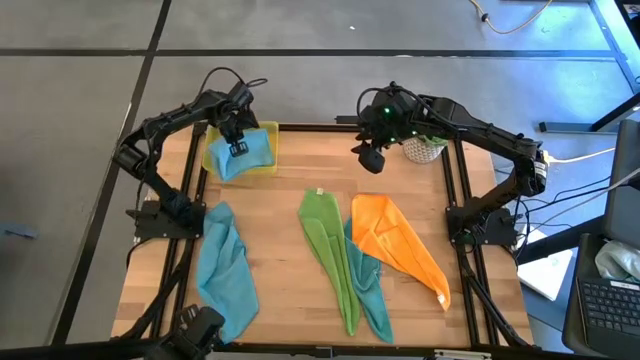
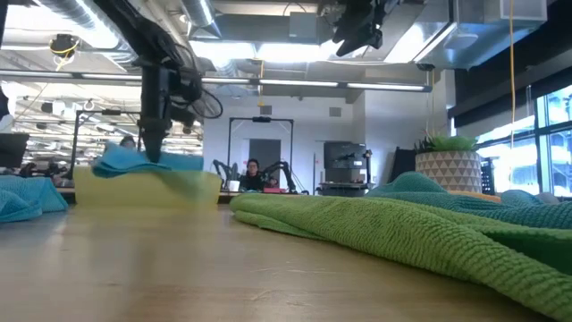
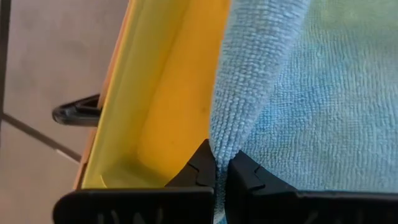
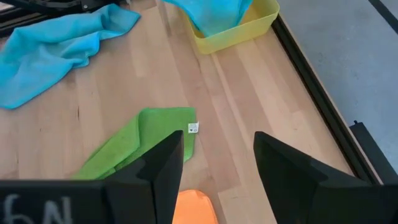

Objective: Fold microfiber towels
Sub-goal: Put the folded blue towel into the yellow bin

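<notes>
High view: wooden slatted counter point(image 1: 290, 170) framed in black rails, carrying five soft microfiber cloths and one yellow-green rectangular plastic tray point(image 1: 268, 135) at the far left corner. Item one, a light blue microfiber towel point(image 1: 243, 157), hangs over the tray from the left hand point(image 1: 238, 148), fingers point(image 3: 202, 171) pinched together on a fold of the blue fabric next to the tray's inner wall, as the left wrist view shows. Item two, a second light blue towel point(image 1: 225, 268), lies crumpled along the left side of the counter, well apart from the tray. Item three, a lime green towel point(image 1: 330, 245), lies stretched out as a long strip near the counter's middle. Item four, a teal towel point(image 1: 367, 285), lies partly under the green and orange ones. Item five, an orange towel point(image 1: 395, 245), lies just right of the green one, overlapping the teal. Right hand point(image 1: 370, 158) hangs above the far middle of the counter, fingers partly open, holding nothing. A white patterned plant pot point(image 1: 423, 149) stands at the far right corner.
</notes>
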Tool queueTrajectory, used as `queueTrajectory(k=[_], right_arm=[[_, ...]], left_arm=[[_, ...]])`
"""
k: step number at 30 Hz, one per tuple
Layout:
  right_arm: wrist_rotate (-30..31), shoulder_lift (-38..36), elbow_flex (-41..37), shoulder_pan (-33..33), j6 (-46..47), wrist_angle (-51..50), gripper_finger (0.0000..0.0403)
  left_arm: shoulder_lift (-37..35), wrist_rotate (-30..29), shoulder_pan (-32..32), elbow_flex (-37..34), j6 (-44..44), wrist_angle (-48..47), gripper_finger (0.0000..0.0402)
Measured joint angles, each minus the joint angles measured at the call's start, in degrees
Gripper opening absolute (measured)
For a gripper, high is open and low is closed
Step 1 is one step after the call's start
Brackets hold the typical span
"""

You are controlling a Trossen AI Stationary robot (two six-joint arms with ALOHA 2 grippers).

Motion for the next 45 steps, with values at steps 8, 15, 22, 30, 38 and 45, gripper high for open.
queueTrajectory(k=[8,15,22,30,38,45], right_arm=[[-0.17,0.00,0.00,0.00,-0.23,-1.70,0.0197],[-0.17,0.00,0.00,0.00,-0.24,-2.22,0.0197],[-0.15,0.00,0.00,0.00,-0.24,-2.22,0.0197],[-0.08,0.00,0.00,-0.79,0.01,-2.22,0.0197],[-0.08,0.00,0.00,-1.18,-0.10,-2.18,0.0197],[-0.08,0.00,0.00,-1.18,-0.20,-2.18,0.0197]], left_arm=[[2.95,-0.99,-0.11,0.00,-1.76,1.62,0.0000],[3.05,-0.73,-0.11,0.00,4.14,5.94,0.0000],[3.07,1.01,-0.11,0.01,7.08,7.38,0.0015],[3.09,0.29,-0.12,0.55,5.91,6.80,0.0099],[3.11,-5.66,-0.11,8.15,-3.02,3.43,0.0140],[3.07,3.86,-0.13,8.78,-14.84,-7.90,0.0141]])
